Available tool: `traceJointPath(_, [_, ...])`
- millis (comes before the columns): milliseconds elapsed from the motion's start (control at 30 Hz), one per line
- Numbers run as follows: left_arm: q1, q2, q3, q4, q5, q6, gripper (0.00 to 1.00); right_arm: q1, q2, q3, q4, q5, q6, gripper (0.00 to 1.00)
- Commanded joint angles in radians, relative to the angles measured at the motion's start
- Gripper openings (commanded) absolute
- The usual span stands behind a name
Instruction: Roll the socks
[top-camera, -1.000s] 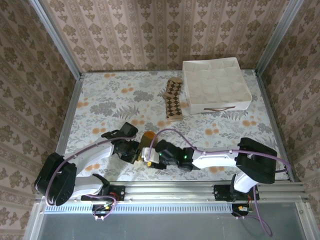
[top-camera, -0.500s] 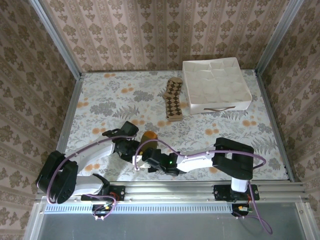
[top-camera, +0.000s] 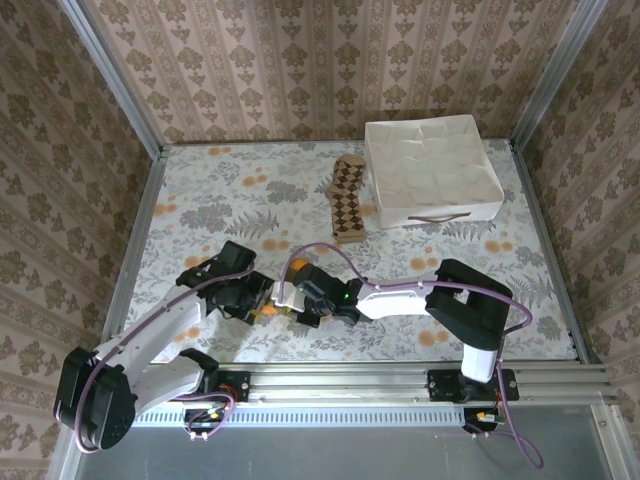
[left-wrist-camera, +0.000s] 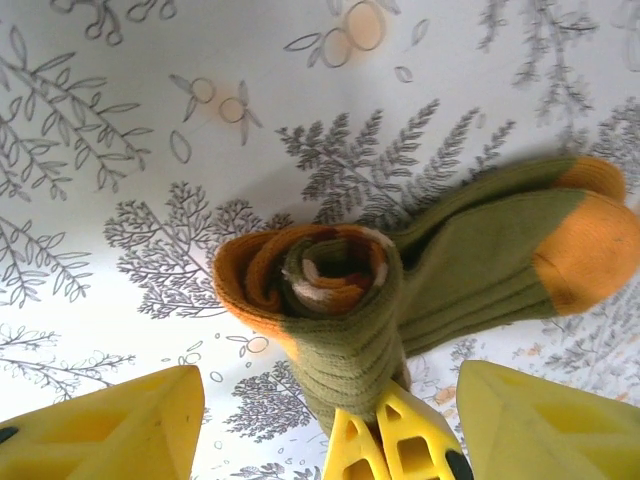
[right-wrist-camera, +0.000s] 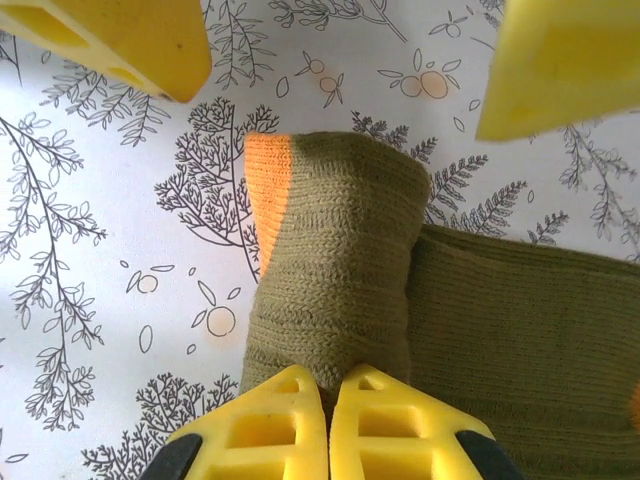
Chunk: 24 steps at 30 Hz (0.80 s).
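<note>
Two socks lie well apart in the top view: the brown-and-cream argyle fabric sock (top-camera: 347, 200) beside the white fabric box (top-camera: 440, 212), the olive-green knitted sock with orange toe (top-camera: 268, 311) between the two grippers. The left wrist view shows the left gripper (left-wrist-camera: 330, 375) just sprung open around its rolled end; the right wrist view, the right gripper (right-wrist-camera: 330, 382) newly pinched shut on that roll, probably taking over.

Two hands tip to tip, toward 7 o'clock from the middle of the top view.
The left hand (top-camera: 256, 298) points to 3 o'clock with its yellow fingers (left-wrist-camera: 110, 430) spread wide, its arm running back to 8 o'clock. The right hand (top-camera: 288, 300) faces 9 o'clock with its fingers (right-wrist-camera: 290, 430) pressed flat together, and its forearm leads to a bent elbow at 3 o'clock.
</note>
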Motion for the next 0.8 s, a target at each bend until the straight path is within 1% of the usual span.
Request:
traceJointPath(0, [-0.002,-0.041,-0.015,0.004,-0.034,0.054,0.67,-0.052,0.081,-0.021,-0.208,-0.154,0.076,0.00])
traceJointPath(133, [-0.013,-0.058,-0.033,0.044,-0.020,0.055,0.63,-0.110,0.097,-0.012,-0.222,-0.242,0.109,0.00])
traceJointPath(267, [-0.047,-0.047,-0.051,0.099,-0.018,0.037,0.60,-0.162,0.114,-0.014,-0.214,-0.341,0.146,0.00])
traceJointPath(333, [-0.064,-0.028,-0.059,0.127,-0.018,0.021,0.59,-0.182,0.126,-0.017,-0.210,-0.370,0.162,0.00])
traceJointPath(433, [-0.086,0.003,-0.060,0.162,-0.024,0.016,0.59,-0.201,0.138,-0.024,-0.198,-0.399,0.186,0.00])
traceJointPath(533, [-0.097,0.045,-0.055,0.184,-0.025,0.021,0.59,-0.211,0.141,-0.035,-0.182,-0.402,0.208,0.00])
traceJointPath(767, [-0.101,0.141,-0.059,0.263,-0.018,0.028,0.57,-0.243,0.153,-0.070,-0.142,-0.414,0.270,0.00])
